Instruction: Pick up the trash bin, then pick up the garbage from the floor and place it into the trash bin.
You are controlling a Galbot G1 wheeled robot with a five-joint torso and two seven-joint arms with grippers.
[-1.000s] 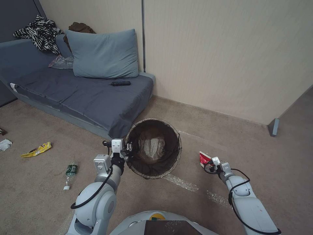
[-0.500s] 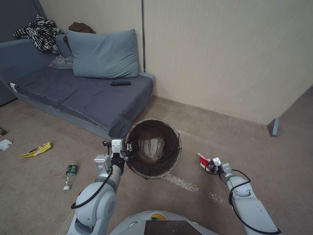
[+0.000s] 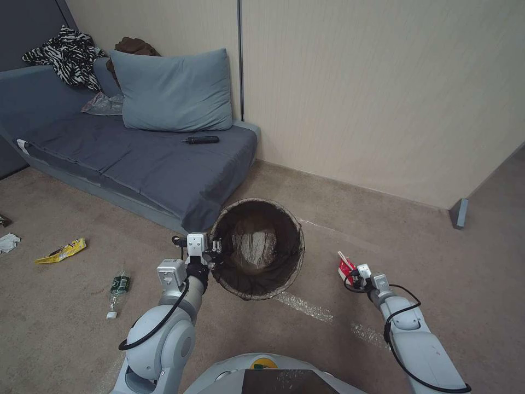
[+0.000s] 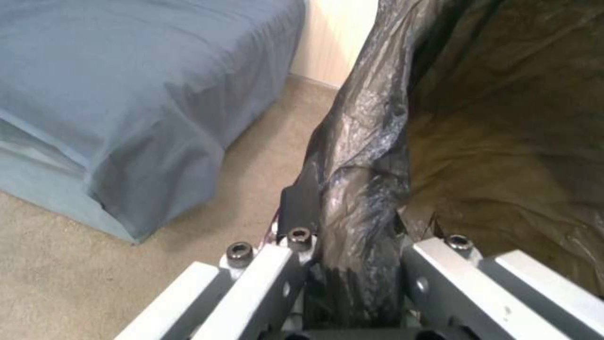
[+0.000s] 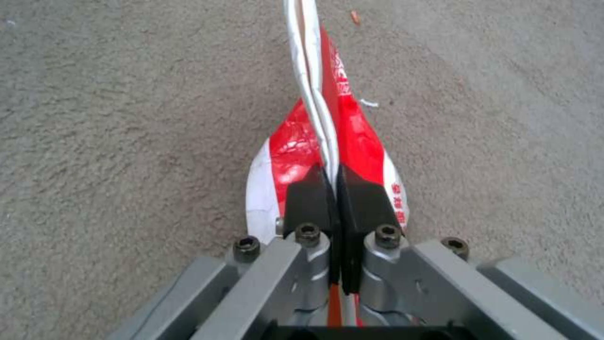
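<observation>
1. Beige carpet (image 3: 328, 219) runs to a cream panelled wall; a grey sofa (image 3: 136, 158) stands at the left.
2. The left gripper (image 3: 216, 247) is clamped on the near-left rim of the trash bin (image 3: 257, 249); the wrist view shows the dark liner fold (image 4: 362, 198) pinched between the jaws.
3. The right gripper (image 3: 350, 273) has its jaws pressed together on the flattened red paper cup (image 5: 327, 137), whose white rim edge runs straight out from between the pads (image 5: 302, 193).
4. The cup sits right of the bin, apart from it.
5. A bottle (image 3: 117, 287) and a yellow wrapper (image 3: 63, 250) lie on the floor at the left.

Glossy, crinkled plastic liner (image 4: 365, 156) on the trash bin (image 3: 257, 249); glossy red paper cup (image 5: 314, 141); rough matt carpet (image 5: 126, 118).
</observation>
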